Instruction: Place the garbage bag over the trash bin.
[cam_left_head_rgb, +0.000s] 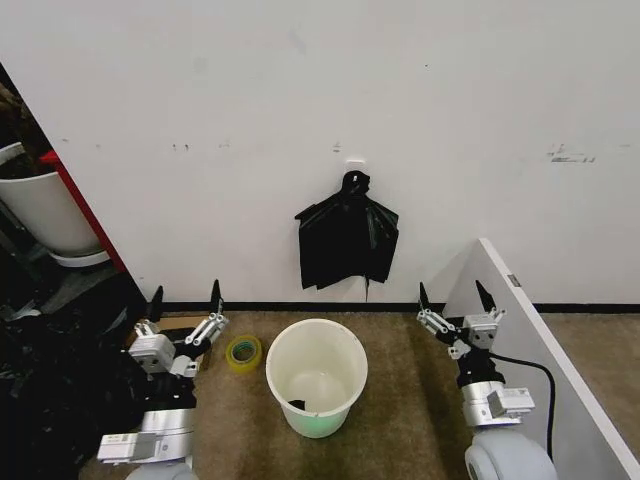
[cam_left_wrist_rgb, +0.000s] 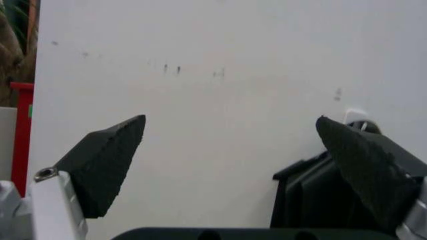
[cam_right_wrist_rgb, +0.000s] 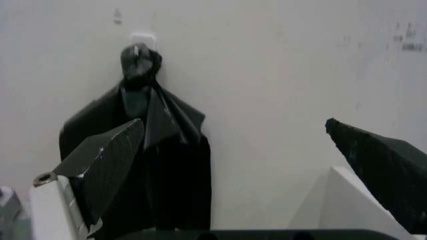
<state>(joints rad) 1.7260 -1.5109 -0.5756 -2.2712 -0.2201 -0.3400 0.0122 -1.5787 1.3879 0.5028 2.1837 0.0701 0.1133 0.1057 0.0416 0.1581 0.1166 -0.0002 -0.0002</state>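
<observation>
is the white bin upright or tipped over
Upright: the trash bin stands on the carpet with its round mouth facing up, no bag over its rim.

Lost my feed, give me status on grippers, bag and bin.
Left gripper and right gripper open, empty, flanking round white plastic bin. Bin unlined. Knotted black bag bundle on wall hook. Yellow tape roll beside bin.

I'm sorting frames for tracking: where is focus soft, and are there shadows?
Head view: even light, trash bin sharp, faint shadow beside the hanging bag bundle. Left wrist view: fingertips soft. Right wrist view: bag bundle and fingertips blurred.
</observation>
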